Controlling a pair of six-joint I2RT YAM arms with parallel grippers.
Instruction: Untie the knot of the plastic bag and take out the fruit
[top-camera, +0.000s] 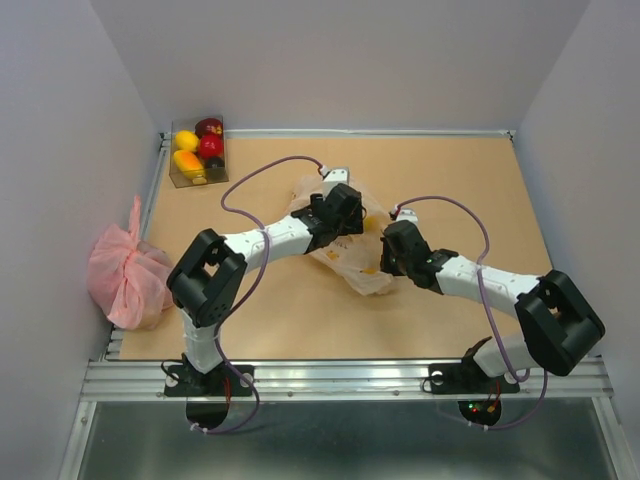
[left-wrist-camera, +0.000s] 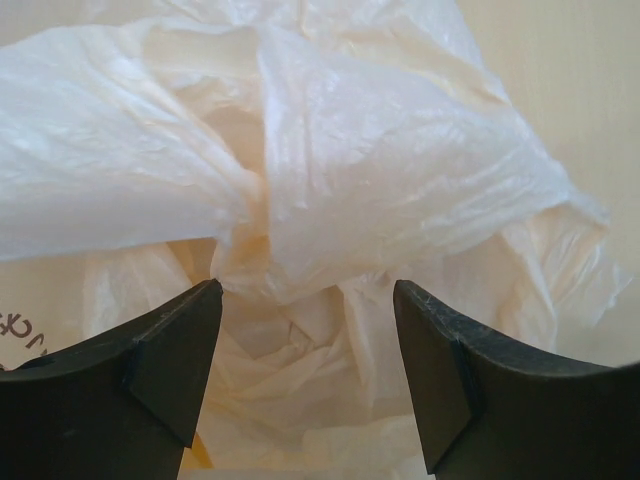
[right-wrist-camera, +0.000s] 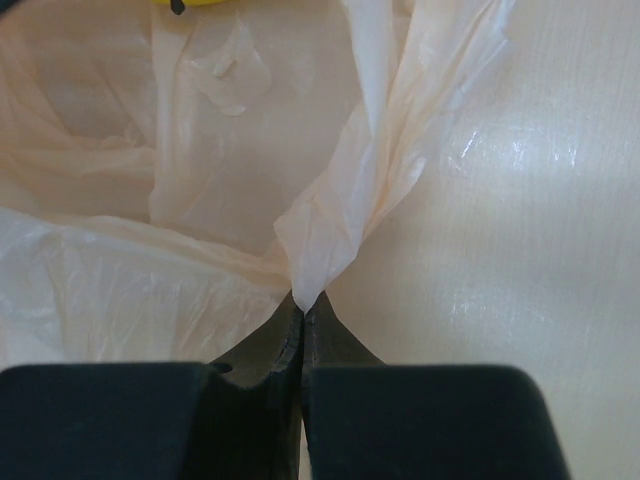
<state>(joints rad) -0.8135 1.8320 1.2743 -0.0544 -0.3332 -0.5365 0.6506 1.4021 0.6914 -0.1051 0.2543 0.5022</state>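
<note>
The pale peach plastic bag (top-camera: 352, 262) lies crumpled at the table's middle between both grippers. My left gripper (top-camera: 345, 205) hovers over its far part; in the left wrist view it (left-wrist-camera: 305, 300) is open, with loose folds of the bag just ahead between the fingers. My right gripper (top-camera: 393, 247) is shut on a thin fold of the bag (right-wrist-camera: 330, 240), pinched at the fingertips (right-wrist-camera: 303, 300). A bit of yellow fruit (right-wrist-camera: 200, 3) shows through the bag at the top edge of the right wrist view. Orange-yellow shows through the bag in the top view (top-camera: 368, 268).
A clear box (top-camera: 197, 152) holding red and yellow fruit stands at the far left corner. A pink crinkled bag (top-camera: 127, 272) sits off the table's left edge. Side walls close in left and right.
</note>
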